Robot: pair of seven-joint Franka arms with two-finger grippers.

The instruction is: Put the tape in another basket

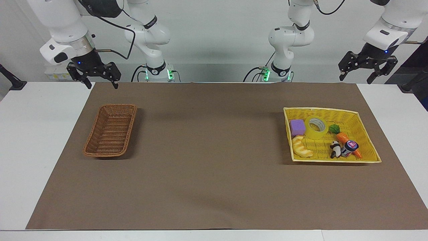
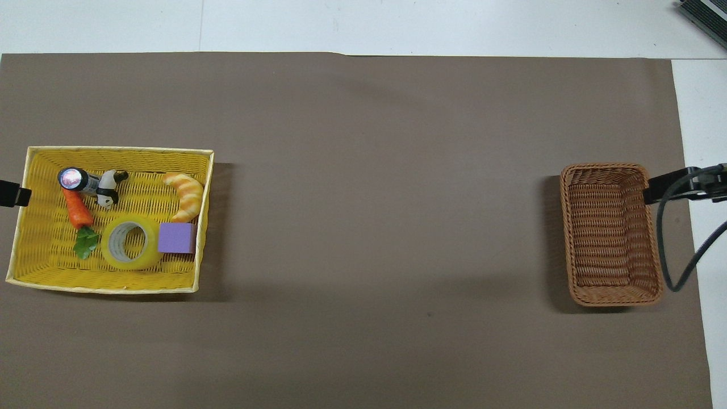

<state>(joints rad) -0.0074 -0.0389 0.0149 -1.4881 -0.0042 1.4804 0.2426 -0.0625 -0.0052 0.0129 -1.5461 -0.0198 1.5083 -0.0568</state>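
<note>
Setting: white table (image 1: 43, 134) under a brown mat (image 1: 214, 174), pale wall at the robots' end.
Tape: tape (image 1: 316, 128) lies flat, hole upward, in the yellow mesh basket (image 1: 367, 140) toward the left arm's end of the table, in the part of that basket nearer the robots.
Tape's neighbours: purple cube (image 1: 297, 127) touching or just beside it toward the table's middle; green leaf of a toy carrot (image 1: 346, 140) close at its outer side; croissant (image 1: 302, 147), panda figure (image 1: 335, 149) and a small round-capped bottle (image 1: 349, 147) farther from the robots.
Handling (a judgement): probably light and stiff, with a smooth, somewhat slippery outer band; the white core should not crush.
Where to grip: likely one finger down the hole and one outside the wall, on the side clear of the cube, since a span across the whole roll looks wide.
Destination: brown wicker basket (image 1: 111, 134) at the right arm's end, well apart from the tape, nothing in it.
Left claw: left claw (image 1: 367, 68) hangs in the air by the yellow basket's outer side, fingers spread wide, holding nothing, touching nothing.
Right claw: right claw (image 1: 95, 75) waits likewise over the mat's side by the wicker basket, fingers apart, empty.
Progress: not begun, as the tape is untouched.
</note>
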